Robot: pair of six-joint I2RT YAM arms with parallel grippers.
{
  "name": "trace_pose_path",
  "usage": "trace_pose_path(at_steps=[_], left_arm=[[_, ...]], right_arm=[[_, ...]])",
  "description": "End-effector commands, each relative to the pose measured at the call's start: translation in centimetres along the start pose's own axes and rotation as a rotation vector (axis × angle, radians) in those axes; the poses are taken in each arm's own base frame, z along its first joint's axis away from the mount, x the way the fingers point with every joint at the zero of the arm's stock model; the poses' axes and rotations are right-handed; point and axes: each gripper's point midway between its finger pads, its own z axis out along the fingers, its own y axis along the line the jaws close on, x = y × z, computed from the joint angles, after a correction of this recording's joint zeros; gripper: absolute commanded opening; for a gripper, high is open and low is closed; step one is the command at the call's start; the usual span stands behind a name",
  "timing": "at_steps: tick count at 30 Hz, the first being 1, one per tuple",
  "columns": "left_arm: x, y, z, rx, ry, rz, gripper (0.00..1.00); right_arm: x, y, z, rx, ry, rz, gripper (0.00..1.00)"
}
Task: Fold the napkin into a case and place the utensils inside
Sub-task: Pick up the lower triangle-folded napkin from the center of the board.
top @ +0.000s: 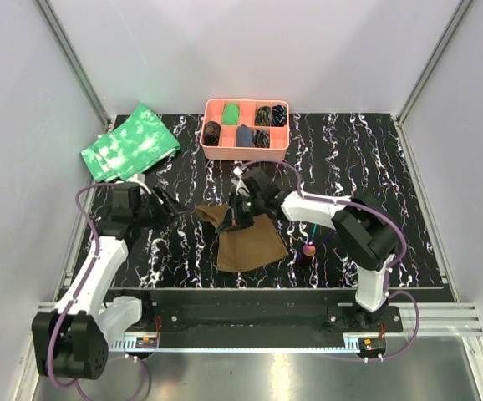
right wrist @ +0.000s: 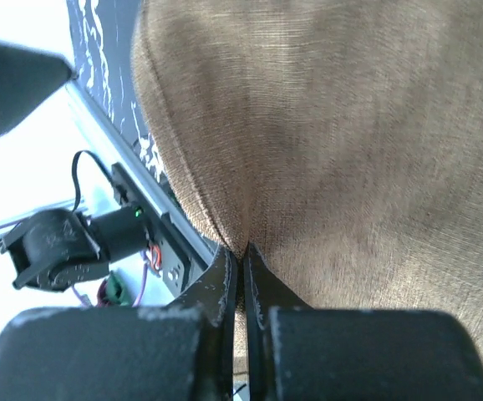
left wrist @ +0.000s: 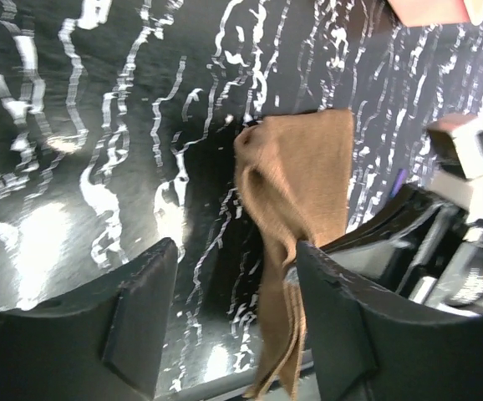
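Here's the right gripper [top: 243,214], pinched shut on a fold of the plain brown cloth napkin [top: 250,241], which lies mid-table on the black white-veined table [top: 367,159]. The left gripper [top: 171,207] waits, jaws apart, just left of the cloth's corner.

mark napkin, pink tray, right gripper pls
napkin [top: 254,244]: top view, middle of its flat lower part.
pink tray [top: 246,152]: top view, near wall.
right gripper [right wrist: 241,253]: right wrist view, where the shut fingertips pinch the napkin.
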Motion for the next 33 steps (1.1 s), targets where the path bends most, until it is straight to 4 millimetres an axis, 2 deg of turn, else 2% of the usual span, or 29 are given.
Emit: trace_pose_path(at_steps=[1,2,6,10,14,24,29,33], left_arm=[[-0.5,-2.5,1.6,0.137,0.034,-0.007,0.65],[-0.2,-2.4,2.1,0.131,0.051,-0.015,0.71],[0.6,-2.7,4.0,0.132,0.093,-0.051,0.8],[1.2,-2.9,6.3,0.13,0.147,-0.111,0.8],[1.0,-3.8,7.3,0.142,0.156,-0.122,0.79],[1.8,-4.4,8.9,0.12,0.191,-0.171,0.78],[0.3,-5.2,8.3,0.144,0.108,-0.17,0.77],[0.5,-5.3,8.6,0.132,0.128,-0.19,0.75]], right_arm=[[-0.4,2.5,-1.9,-0.196,0.001,-0.024,0.0],[-0.4,2.4,-2.0,-0.208,0.002,-0.021,0.0],[-0.5,1.5,-2.4,-0.248,0.007,-0.006,0.0],[-0.3,0.9,-2.2,-0.263,0.027,0.004,0.0],[-0.3,0.2,-2.4,-0.269,0.029,0.008,0.0],[0.3,-0.8,-2.0,-0.267,0.054,0.0,0.0],[0.5,-1.1,-1.9,-0.259,0.06,-0.003,0.0],[0.3,-1.0,-2.0,-0.256,0.053,-0.015,0.0]])
